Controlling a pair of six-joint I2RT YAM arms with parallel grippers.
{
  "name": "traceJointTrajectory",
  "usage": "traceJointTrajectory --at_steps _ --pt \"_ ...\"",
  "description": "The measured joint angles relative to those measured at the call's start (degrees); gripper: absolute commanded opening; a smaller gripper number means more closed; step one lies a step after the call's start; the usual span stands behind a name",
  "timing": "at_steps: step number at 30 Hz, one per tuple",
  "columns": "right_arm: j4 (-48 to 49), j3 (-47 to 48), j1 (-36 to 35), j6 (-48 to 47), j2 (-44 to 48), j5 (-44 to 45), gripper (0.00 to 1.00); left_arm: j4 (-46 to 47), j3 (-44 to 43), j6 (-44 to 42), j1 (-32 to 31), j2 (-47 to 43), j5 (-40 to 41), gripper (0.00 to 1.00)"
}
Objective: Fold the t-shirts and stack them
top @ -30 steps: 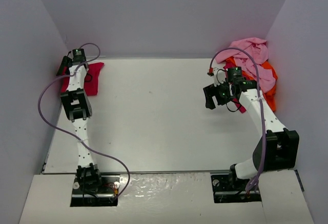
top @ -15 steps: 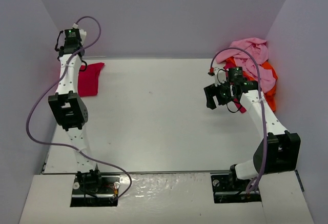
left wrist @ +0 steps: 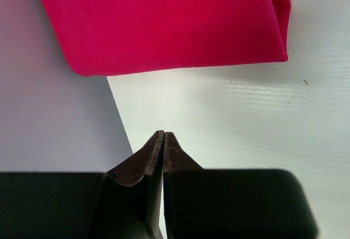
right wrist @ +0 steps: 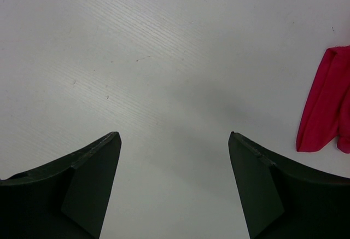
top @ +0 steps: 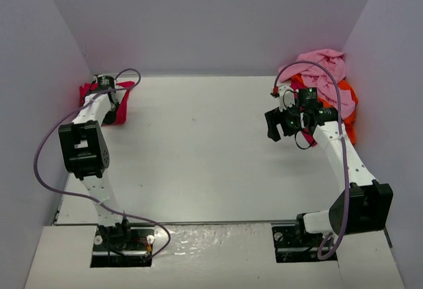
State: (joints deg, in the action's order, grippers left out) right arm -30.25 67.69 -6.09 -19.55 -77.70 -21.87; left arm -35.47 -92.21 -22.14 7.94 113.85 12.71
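Observation:
A folded crimson-red t-shirt [top: 125, 92] lies at the table's far left against the wall; in the left wrist view the same t-shirt [left wrist: 164, 23] fills the top. My left gripper [top: 112, 109] [left wrist: 163, 133] hovers just short of its near edge, shut, with nothing between the fingers. At the back right corner is a heap of t-shirts, light pink [top: 324, 64] over orange [top: 348, 107]. In front of that heap my right gripper [top: 272, 125] [right wrist: 174, 135] hangs open over bare table, holding nothing. A fold of red-magenta cloth [right wrist: 325, 108] shows at the right wrist view's right edge.
Lilac walls [top: 39, 71] close in the white table [top: 198, 150] on the left, back and right. The left wall [left wrist: 49, 124] stands right beside my left gripper. Purple cables loop off both arms.
My left gripper has gone from open to shut. The left arm rose from the crimson shirt toward the wall, then came back down beside it. The right arm shifted only slightly.

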Motion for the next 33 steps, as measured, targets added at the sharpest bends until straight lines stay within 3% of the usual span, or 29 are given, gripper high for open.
traceJointTrajectory --at_steps 20,33 --pt "-0.01 -1.60 0.00 -0.44 0.95 0.68 0.77 3.34 -10.05 1.88 0.11 16.15 2.87 0.00" --pt "0.03 -1.64 0.00 -0.42 -0.75 1.53 0.77 1.48 -26.29 2.00 0.39 26.30 5.87 0.00"
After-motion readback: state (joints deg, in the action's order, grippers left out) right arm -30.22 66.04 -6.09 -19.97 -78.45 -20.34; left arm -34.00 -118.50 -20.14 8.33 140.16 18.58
